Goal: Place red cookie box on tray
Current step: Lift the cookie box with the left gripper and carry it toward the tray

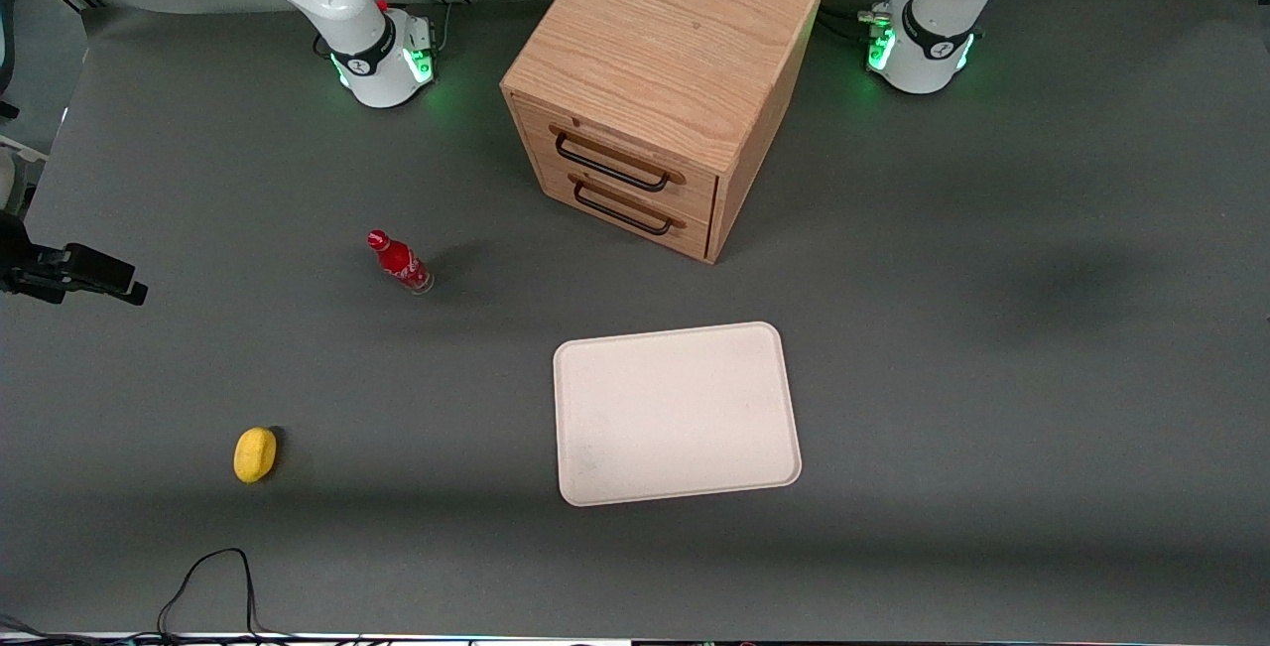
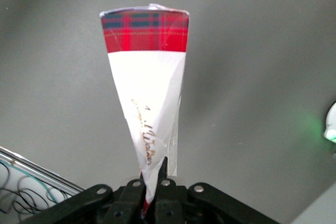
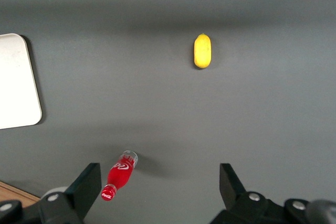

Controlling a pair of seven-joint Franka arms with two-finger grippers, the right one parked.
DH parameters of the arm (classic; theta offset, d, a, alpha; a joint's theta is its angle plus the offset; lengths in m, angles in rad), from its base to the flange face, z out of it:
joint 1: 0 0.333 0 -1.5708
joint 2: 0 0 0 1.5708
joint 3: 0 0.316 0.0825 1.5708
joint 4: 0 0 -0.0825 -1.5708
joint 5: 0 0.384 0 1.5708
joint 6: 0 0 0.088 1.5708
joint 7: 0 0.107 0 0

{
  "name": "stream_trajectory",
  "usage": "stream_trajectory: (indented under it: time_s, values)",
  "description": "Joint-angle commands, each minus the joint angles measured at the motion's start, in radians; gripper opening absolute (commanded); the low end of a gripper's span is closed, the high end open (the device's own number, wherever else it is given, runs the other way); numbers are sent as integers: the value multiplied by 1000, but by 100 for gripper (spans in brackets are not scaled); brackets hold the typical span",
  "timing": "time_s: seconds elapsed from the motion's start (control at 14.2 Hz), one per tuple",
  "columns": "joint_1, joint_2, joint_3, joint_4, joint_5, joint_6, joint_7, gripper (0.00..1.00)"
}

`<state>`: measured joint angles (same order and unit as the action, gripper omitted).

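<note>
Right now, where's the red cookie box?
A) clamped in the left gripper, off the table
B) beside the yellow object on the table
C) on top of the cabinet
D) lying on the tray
A: the wrist view shows the gripper shut on one end of the red cookie box, which hangs above bare grey table, while the front view shows the tray with nothing on it.

One tray, one wooden cabinet with two drawers. One red bottle, one yellow object. One red cookie box, clamped in the left gripper.
</note>
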<state>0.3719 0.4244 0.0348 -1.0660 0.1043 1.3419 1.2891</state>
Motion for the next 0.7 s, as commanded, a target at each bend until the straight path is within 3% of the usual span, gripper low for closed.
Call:
stream_trajectory:
  time_s: [0.0, 0.35, 0.63]
  values:
    - [-27, -36, -1, -42, 8, -27, -106, 0]
    - [-187, -35, -4, -48, -5, -89, -443, 0]
    - [-368, -29, -55, -46, -52, -95, -868, 0]
